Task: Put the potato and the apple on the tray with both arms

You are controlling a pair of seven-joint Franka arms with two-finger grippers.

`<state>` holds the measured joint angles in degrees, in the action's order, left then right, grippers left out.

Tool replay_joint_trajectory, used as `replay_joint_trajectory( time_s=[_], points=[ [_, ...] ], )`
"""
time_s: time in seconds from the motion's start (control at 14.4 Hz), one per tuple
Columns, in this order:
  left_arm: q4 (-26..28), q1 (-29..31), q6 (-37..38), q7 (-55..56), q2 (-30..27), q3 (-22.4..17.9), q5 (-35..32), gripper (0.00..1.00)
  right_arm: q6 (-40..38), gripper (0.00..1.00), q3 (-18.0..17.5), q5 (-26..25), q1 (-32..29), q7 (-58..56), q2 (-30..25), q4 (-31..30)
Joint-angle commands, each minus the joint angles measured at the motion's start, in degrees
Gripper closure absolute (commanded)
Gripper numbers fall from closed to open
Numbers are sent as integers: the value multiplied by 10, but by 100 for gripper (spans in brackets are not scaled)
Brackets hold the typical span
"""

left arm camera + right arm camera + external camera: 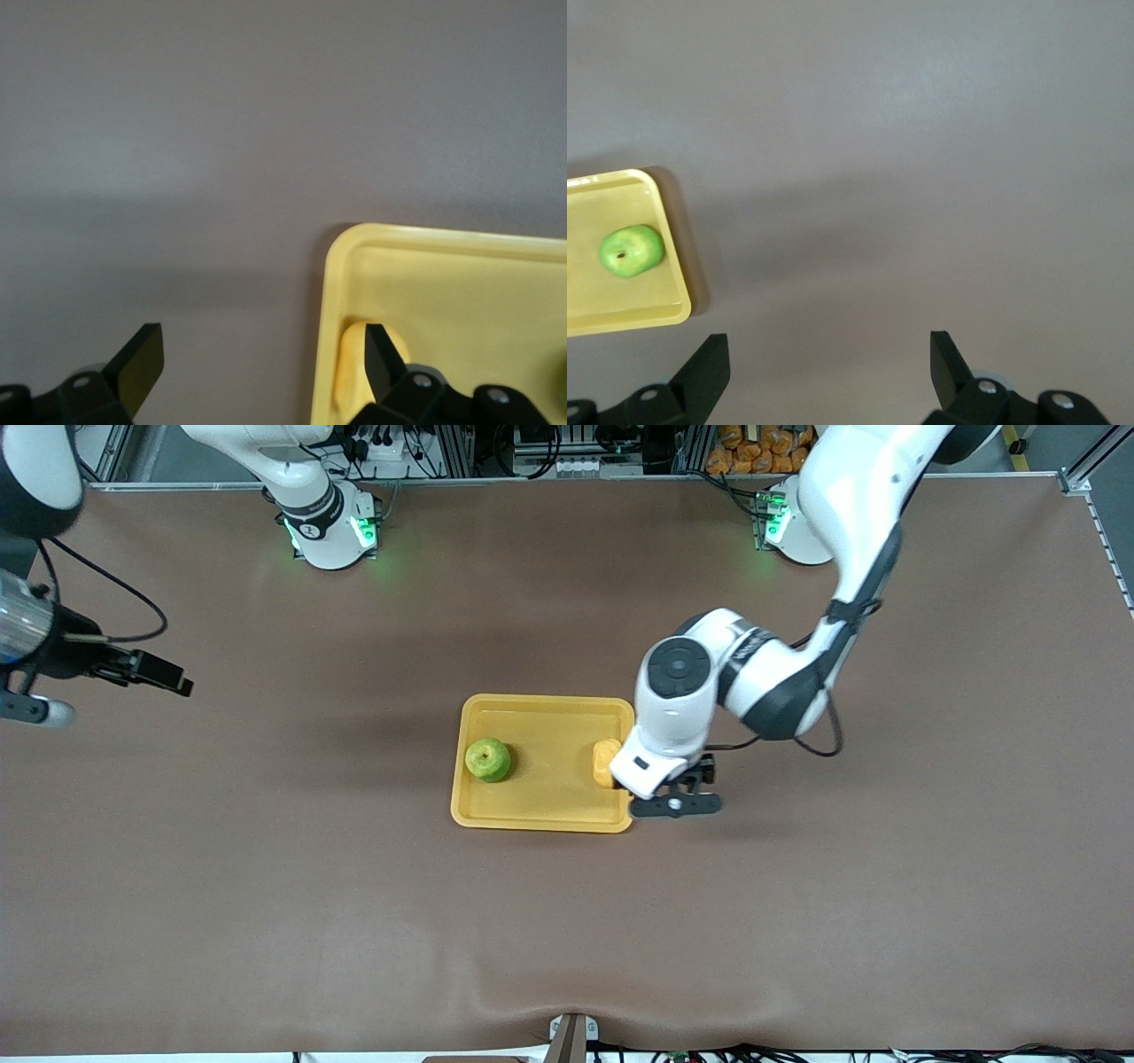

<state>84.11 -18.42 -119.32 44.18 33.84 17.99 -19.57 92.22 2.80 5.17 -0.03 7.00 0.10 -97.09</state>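
The yellow-orange tray point(542, 701) lies mid-table. The green apple point(488, 760) sits in it at the end toward the right arm. The yellow potato point(605, 763) lies in it against the rim toward the left arm. My left gripper point(640, 778) is open and raised well above that rim, empty. In the left wrist view one finger point(379, 363) is over the potato point(353, 372) and the other over bare table beside the tray point(443, 266). My right gripper point(164, 676) is open and empty, raised over the table's right-arm end. Its wrist view point(830, 363) shows the apple point(631, 251) in the tray point(666, 312).
The brown table cover point(354, 886) spreads all round the tray. The arm bases point(332, 531) stand at the table's edge farthest from the front camera. Orange items point(753, 447) are stacked off the table there.
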Motion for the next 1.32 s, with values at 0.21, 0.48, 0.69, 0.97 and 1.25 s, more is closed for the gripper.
replay_joint_trajectory(
  time_s=[0.21,0.48,0.69,0.97,1.25],
  points=[
    [12,95,122,-122,-100,6,31,0,-32,0,-1,-38,-4,-61,-22,20],
    [12,161,159,-153,-158,6,80,0,-77,0,-5,-42,1,-59,-20,72],
    [11,210,200,-238,-192,6,97,0,-81,0,-2,-39,-4,-56,-17,91],
    [11,247,243,-291,-233,1,98,0,-81,0,-5,-38,2,-53,-17,101],
    [11,265,279,-319,-268,0,98,0,-82,0,-3,-41,6,-51,-17,107]
  ],
)
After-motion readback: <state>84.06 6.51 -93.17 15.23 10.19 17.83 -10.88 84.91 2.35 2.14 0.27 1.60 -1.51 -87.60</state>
